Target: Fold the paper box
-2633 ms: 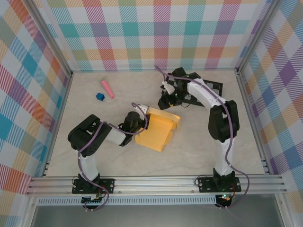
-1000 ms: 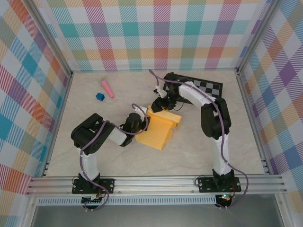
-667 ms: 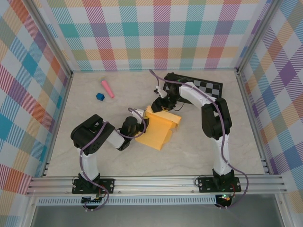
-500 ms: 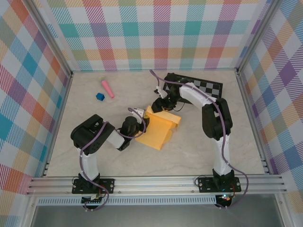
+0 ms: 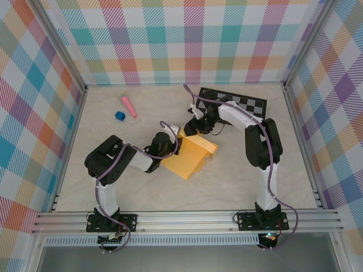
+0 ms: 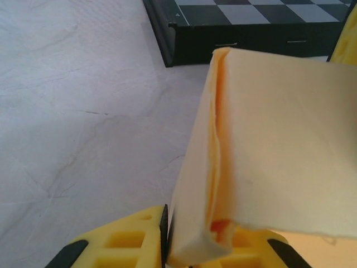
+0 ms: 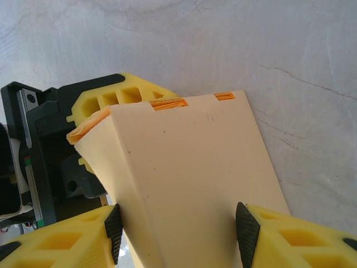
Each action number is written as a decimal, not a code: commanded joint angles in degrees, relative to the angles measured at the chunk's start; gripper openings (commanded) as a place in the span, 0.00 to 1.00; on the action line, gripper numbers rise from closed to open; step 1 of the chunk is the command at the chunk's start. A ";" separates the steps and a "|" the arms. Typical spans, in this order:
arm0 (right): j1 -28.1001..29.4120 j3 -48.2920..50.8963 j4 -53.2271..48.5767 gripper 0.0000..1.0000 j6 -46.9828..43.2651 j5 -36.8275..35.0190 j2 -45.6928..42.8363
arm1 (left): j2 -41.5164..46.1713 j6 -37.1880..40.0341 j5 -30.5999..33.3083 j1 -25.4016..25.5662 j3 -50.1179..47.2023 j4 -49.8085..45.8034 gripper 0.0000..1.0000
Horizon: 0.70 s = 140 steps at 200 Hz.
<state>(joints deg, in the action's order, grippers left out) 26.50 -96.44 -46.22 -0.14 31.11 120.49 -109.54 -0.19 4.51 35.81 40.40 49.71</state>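
1. Left pincer [image 6: 192, 237] just clamped onto the paper box [image 5: 190, 156] edge; box looks flatter than before.
2. Box lies mid worktop [image 5: 244, 181], between both pincers.
3. Right pincer [image 7: 179, 226] over far panel, jaws apart, grip unclear.
4. Probably pressing a fold; task unfinished.

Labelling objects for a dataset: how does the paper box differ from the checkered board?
The paper box is plain yellow-orange; the checkered board is black-and-white squares. The box is partly folded, panels doubled over; the board is a flat slab. The left gripper pinches the box's edge and the right gripper straddles it, jaws apart; the board lies ungripped at the far right. Both sit on the table.
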 commanded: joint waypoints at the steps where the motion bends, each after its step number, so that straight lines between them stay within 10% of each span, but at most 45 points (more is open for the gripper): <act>1: 0.38 2.05 -3.42 0.56 0.14 -1.41 0.67 | 0.29 0.77 0.24 -0.30 1.92 -4.46 0.08; 84: -0.26 8.72 8.04 0.57 9.86 3.72 -2.73 | 1.38 1.58 13.64 3.09 -0.04 -2.07 0.00; 140: -0.26 10.22 8.41 0.57 9.74 4.21 -3.16 | -3.72 -3.71 12.94 3.85 1.43 1.21 0.18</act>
<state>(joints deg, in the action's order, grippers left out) 25.56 -88.38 -34.52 8.45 35.05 117.54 -109.89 -0.62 15.77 39.35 40.75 48.99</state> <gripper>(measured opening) 0.573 0.159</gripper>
